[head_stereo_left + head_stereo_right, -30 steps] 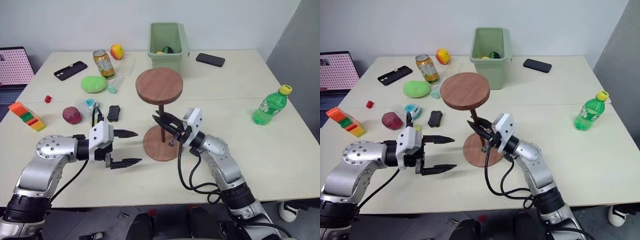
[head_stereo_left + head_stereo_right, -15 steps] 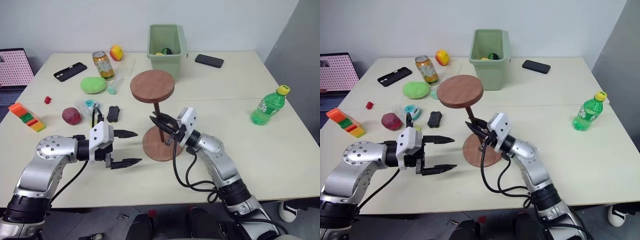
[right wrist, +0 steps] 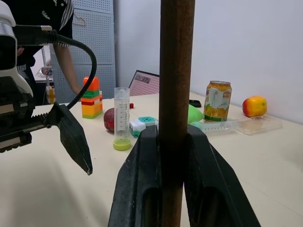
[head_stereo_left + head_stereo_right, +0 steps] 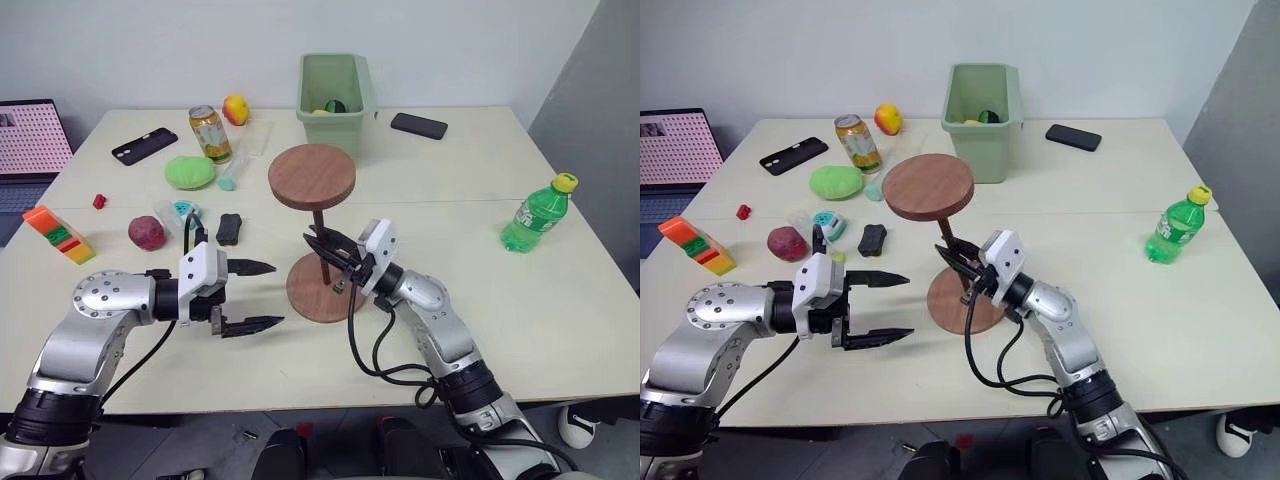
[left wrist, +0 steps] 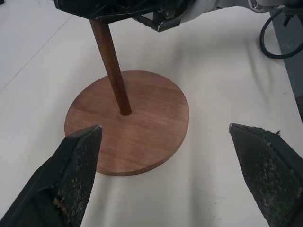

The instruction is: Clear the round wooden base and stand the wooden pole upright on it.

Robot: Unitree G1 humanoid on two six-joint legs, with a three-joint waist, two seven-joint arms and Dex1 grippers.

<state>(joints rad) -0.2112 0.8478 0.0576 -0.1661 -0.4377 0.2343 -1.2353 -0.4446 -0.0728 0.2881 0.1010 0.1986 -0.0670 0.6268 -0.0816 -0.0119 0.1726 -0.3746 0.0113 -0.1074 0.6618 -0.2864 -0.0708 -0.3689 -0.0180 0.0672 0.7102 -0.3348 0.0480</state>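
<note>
- Head views: the right gripper point(image 4: 322, 246) has its jaws clamped on the wooden pole point(image 4: 320, 232), low on the rod, which stands upright with its lower end on the middle of the round wooden base point(image 4: 322, 287). The base lies flat on the worktop point(image 4: 560, 300), right under these jaws. The pole's fixed disc is at the top, above the jaws.
- Head views: the left gripper point(image 4: 262, 296) has its jaws spread wide and holding nothing, pointing across toward the base, near it but apart. Behind these jaws lie a small black object point(image 4: 228, 228), a dark red fruit point(image 4: 146, 232) and a green lump point(image 4: 189, 171). Well beyond the right jaws stands a green bin point(image 4: 336, 91); a green bottle point(image 4: 538, 213) stands well off to their outer side.
- Left wrist view: both black fingers point(image 5: 78, 161) stand far apart, and the base lies ahead between them, the rod's end set at its centre, leaning slightly.
- Right wrist view: the two fingers point(image 3: 137, 184) press the rod from either side. Beyond them are the other gripper's finger, a clear measuring tube point(image 3: 121, 118), a drink can point(image 3: 217, 100) and stacked coloured blocks point(image 3: 92, 98).
</note>
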